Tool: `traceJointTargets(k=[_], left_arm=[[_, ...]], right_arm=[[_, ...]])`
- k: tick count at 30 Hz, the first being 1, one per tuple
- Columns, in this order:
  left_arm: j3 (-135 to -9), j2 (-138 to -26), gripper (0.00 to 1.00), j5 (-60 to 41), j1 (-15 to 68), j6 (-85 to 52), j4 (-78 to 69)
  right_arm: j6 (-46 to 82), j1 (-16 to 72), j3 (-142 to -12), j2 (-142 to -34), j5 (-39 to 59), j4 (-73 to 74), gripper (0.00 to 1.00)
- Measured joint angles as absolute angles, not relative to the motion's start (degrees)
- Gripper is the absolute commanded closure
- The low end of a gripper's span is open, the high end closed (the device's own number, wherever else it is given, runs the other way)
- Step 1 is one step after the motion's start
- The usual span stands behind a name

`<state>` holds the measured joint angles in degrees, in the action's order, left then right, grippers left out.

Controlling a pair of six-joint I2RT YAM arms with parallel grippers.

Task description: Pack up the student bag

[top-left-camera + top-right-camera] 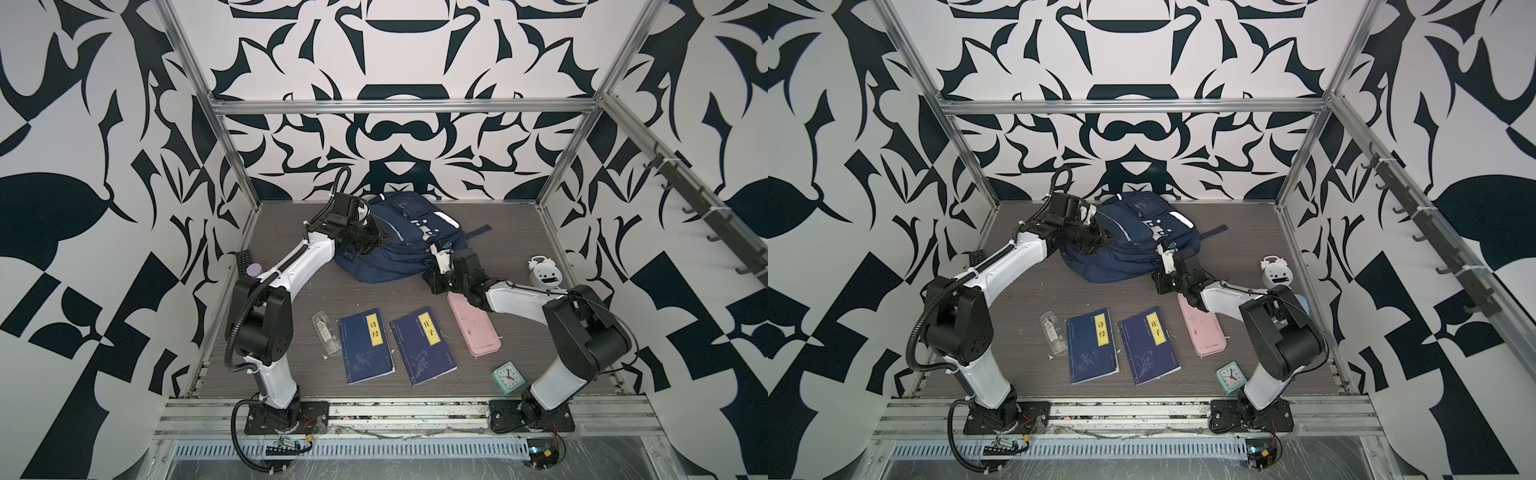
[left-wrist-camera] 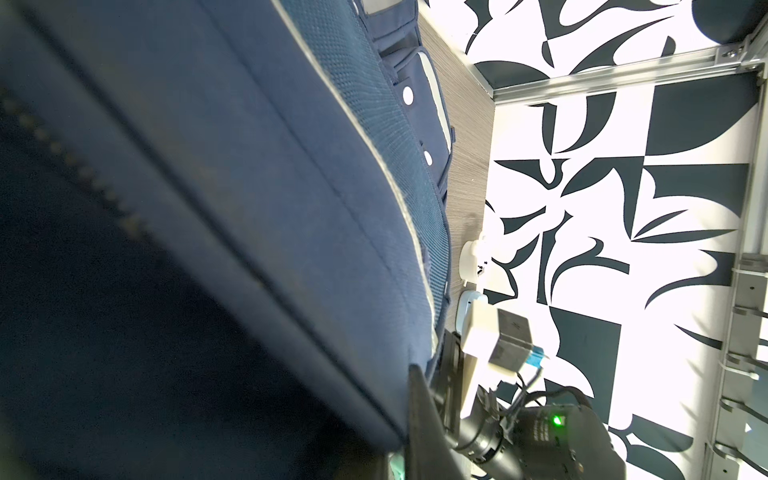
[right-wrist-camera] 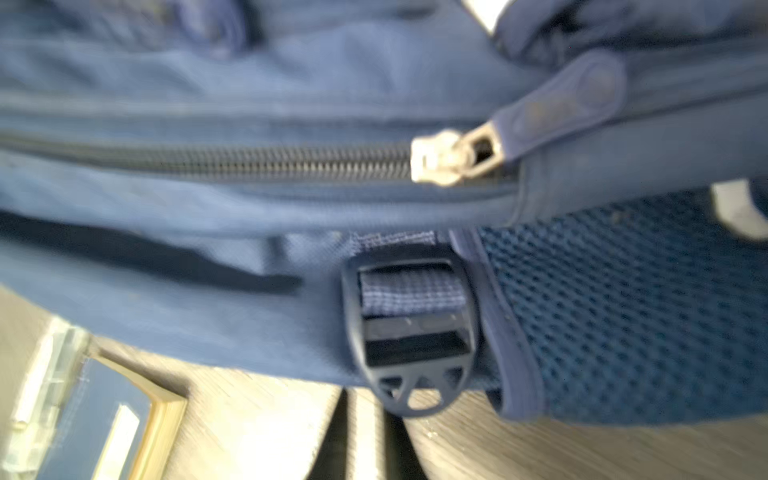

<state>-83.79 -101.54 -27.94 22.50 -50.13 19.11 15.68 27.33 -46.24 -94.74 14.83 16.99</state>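
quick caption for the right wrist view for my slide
Blurry close-up of the backpack: shut zipper, silver slider, strap buckle and mesh pocket above the table

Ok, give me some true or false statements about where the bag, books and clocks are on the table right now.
1. Both blue books lie on the table, outside the backpack. True.
2. The pink case lies left of the books. False: it lies to their right.
3. The white alarm clock stands on the backpack. False: it stands on the table, apart from it.
4. The small green clock sits beside the right arm's base. True.
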Motion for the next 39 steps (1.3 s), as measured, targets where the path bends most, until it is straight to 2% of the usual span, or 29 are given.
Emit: traceJointTargets(k=[3, 9, 17, 26, 35, 39], left_arm=[[-83.79, -101.56, 1.0, -27.99, 22.5, -50.15, 19.11], [-83.79, -101.56, 1.0, -28.08, 22.5, -50.13, 19.11], [-83.79, -101.56, 1.0, -28.12, 22.5, -50.13, 19.11], [-83.79, -101.56, 1.0, -28.16, 22.5, -50.15, 19.11], [-83.79, -101.56, 1.0, -28.16, 22.5, -50.15, 19.09], [-83.79, -101.56, 1.0, -28.16, 22.46, -50.17, 19.09]], right_arm=[[15.46, 27.33, -46.24, -94.96, 14.76, 16.8, 0.62], [15.25, 27.33, -46.35, -96.92, 14.55, 16.73, 0.6], [15.09, 27.33, -48.64, -99.96, 14.74, 16.49, 0.69], [15.07, 27.33, -49.52, -100.36, 15.18, 16.56, 0.7], [15.09, 27.33, -49.69, -100.97, 15.73, 16.49, 0.89], [15.09, 27.33, -49.69, -100.95, 15.92, 16.47, 0.94]])
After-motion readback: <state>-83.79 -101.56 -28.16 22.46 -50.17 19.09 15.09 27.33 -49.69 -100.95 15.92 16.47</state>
